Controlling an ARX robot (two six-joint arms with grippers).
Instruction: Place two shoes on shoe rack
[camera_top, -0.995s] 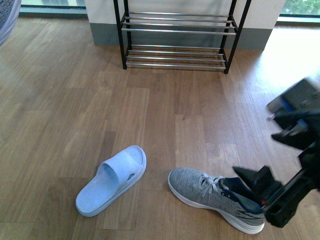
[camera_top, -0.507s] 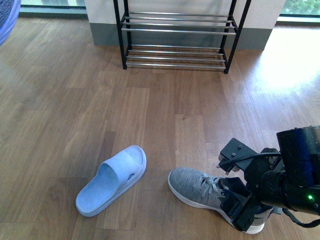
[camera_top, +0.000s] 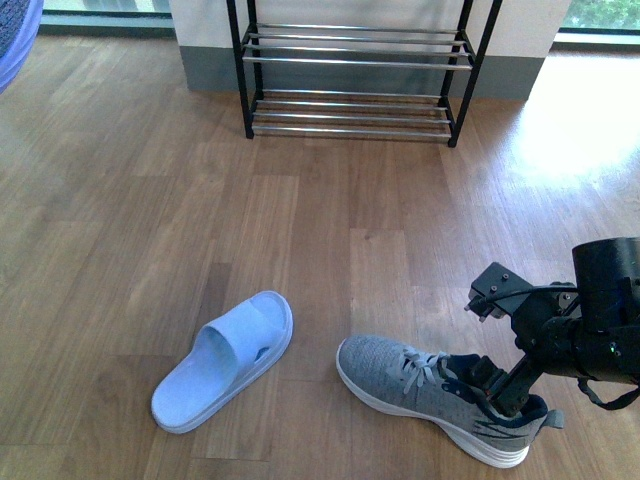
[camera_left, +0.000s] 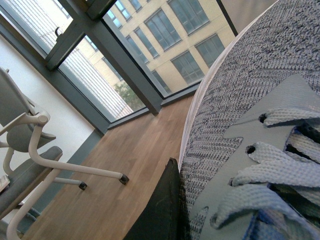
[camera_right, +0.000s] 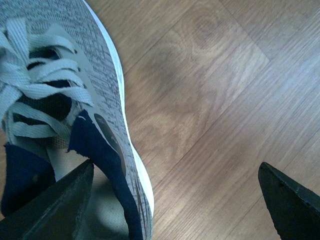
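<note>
Right gripper (camera_top: 505, 395) is standing open astride the sneaker (camera_top: 420, 385) collar, one finger inside it; left gripper (camera_left: 169, 210) is clasping the second sneaker (camera_left: 240, 100).

Sneaker on the floor (camera_top: 425, 390): grey knit cloth upper, matt. Flat woven laces. Smooth white sole, navy fabric lining.
Other sneaker (camera_left: 260, 75): same knit, coarse up close, with a smooth grey overlay at the eyelets.
Shoe rack (camera_top: 355, 62): black painted metal frame, glossy chrome bars.
Floor (camera_top: 300, 220): wood planks, visible grain, low sheen.
Slide (camera_top: 225, 358): pale blue, moulded, smooth, matt.
Fingers (camera_right: 292, 200) of the right gripper (camera_top: 505, 393): black, matt, finely rough.
</note>
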